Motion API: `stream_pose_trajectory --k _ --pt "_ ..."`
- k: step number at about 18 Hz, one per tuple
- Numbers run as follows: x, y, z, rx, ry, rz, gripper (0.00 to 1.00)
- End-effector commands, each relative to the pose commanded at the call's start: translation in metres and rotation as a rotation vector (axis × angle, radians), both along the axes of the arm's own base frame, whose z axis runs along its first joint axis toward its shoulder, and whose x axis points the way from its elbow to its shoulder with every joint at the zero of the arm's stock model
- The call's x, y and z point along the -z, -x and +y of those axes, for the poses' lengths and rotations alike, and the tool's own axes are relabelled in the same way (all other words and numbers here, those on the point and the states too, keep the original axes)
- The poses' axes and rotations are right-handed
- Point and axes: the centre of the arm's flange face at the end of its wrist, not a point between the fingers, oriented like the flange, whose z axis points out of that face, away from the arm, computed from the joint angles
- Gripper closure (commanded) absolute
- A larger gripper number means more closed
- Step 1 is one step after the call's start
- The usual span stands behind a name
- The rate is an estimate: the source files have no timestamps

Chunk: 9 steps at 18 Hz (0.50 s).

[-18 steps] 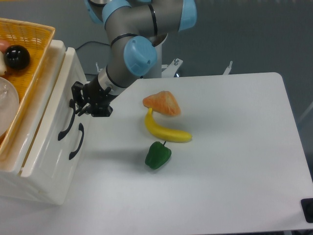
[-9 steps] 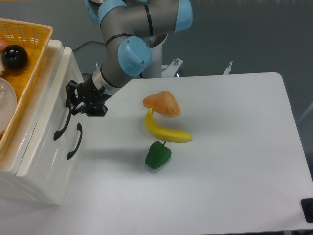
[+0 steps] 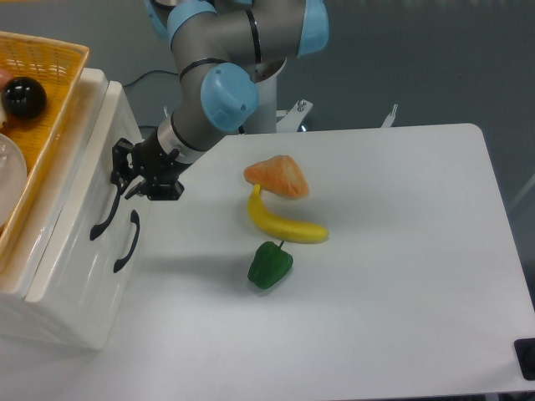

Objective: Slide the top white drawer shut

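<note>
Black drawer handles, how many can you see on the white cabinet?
2: the upper handle sits just below the hand; the lower handle is right beside it. None look hidden.

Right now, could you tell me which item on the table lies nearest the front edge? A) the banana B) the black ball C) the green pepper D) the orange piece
C: the green pepper lies lowest in the view, in front of the banana, with the orange piece farther back; the black ball sits in the basket on the cabinet, not on the table.
</note>
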Motion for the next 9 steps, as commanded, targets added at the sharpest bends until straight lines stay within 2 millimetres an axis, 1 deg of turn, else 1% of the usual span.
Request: stream_pose_trajectory --k 1,3,5,7,9 --pt "-0.003 0.013 -0.003 -0.019 -0.006 0.008 0.7" --pt "-0.01 0.033 -0.008 -0.049 -0.016 0.022 0.68" --pt "-0.012 0.057 -0.012 -0.072 -0.02 0.041 0.65" --pt "-0.017 0.081 -0.019 -0.091 -0.028 0.069 0.61" --pt "-0.02 0.107 -0.03 -0.105 -0.013 0.12 0.54"
